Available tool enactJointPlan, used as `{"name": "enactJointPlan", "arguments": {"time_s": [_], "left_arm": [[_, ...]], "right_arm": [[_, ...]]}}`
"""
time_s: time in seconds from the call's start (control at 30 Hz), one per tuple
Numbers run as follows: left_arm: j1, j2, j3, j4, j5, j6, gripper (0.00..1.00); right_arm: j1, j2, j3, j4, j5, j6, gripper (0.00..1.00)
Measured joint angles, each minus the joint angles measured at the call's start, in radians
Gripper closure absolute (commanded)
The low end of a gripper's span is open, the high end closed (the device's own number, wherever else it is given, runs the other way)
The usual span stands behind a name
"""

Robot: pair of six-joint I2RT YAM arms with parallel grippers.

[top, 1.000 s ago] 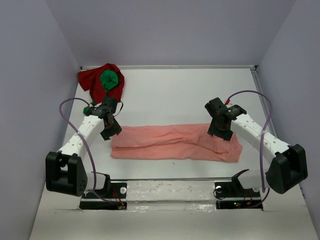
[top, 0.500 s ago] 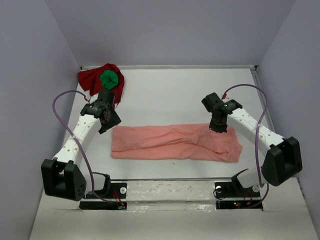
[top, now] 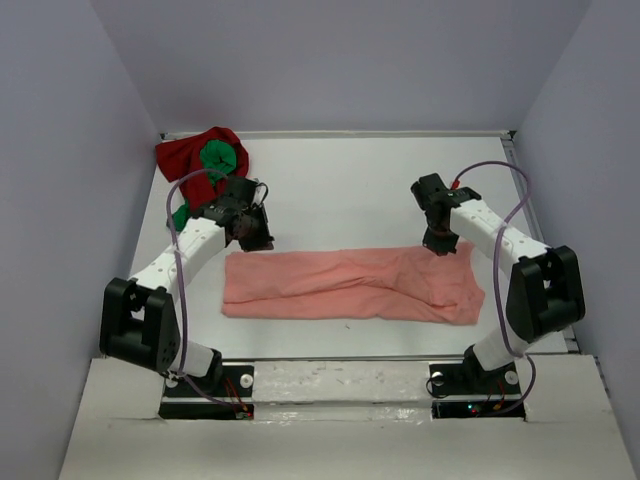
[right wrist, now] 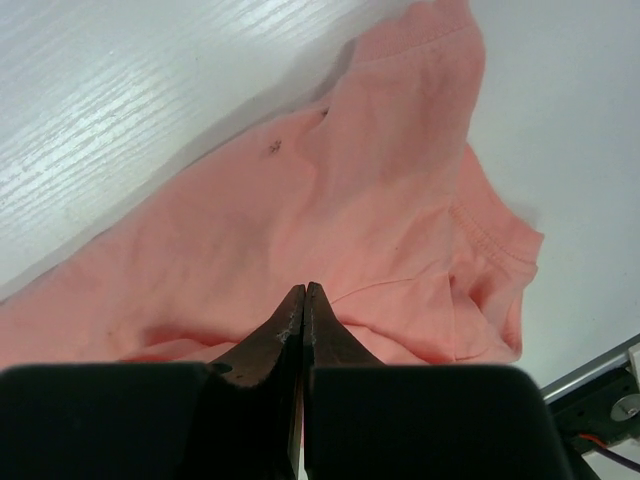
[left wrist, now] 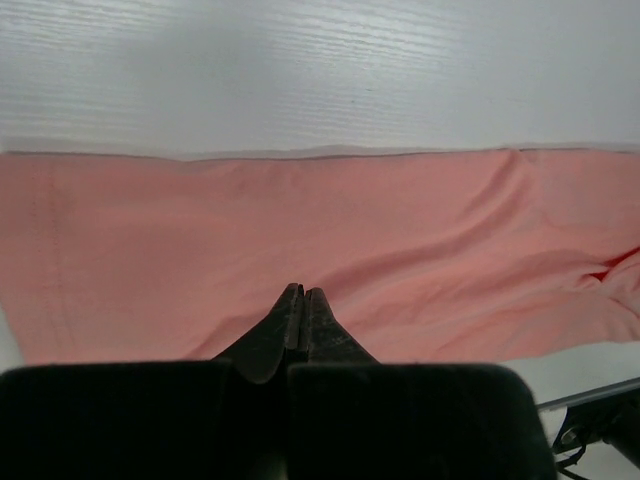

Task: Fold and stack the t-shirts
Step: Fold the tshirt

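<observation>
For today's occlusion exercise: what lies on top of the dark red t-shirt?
The bright green t-shirt lies bunched on the dark red t-shirt. The red cloth beneath it is covered, and the left arm hides the pile's near edge.

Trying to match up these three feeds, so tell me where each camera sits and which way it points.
Top external: fixed above and behind the arm bases, looking down over the table; both arms, the left gripper and the right gripper show.
Left wrist: on the left arm, facing down past its closed fingers.
Right wrist: on the right arm, facing down past its own closed fingers.
Shared: all three see the salmon-pink t-shirt.
</observation>
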Motion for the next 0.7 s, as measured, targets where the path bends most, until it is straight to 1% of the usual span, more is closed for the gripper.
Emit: {"name": "enactJointPlan", "arguments": {"time_s": [0.2, 0.47, 0.63, 0.7], "left_arm": [[-0.011, 0.031, 0.000, 0.013, 0.054, 0.032, 1.00], [-0.025, 0.099, 0.010, 0.018, 0.079, 0.049, 1.00], [-0.035, 0.105, 0.013, 0.015, 0.082, 0.049, 1.00], [-0.036, 0.105, 0.018, 0.014, 0.082, 0.049, 1.00]], "right_arm": [[-0.003, 0.058, -0.011, 0.029, -0.054, 0.012, 1.00], [-0.003, 0.063, -0.139, 0.081, -0.142, 0.044, 1.00], [-0.003, 0.122, -0.143, 0.111, -0.156, 0.021, 1.00], [-0.003, 0.149, -0.118, 0.108, -0.157, -0.003, 1.00]]}}
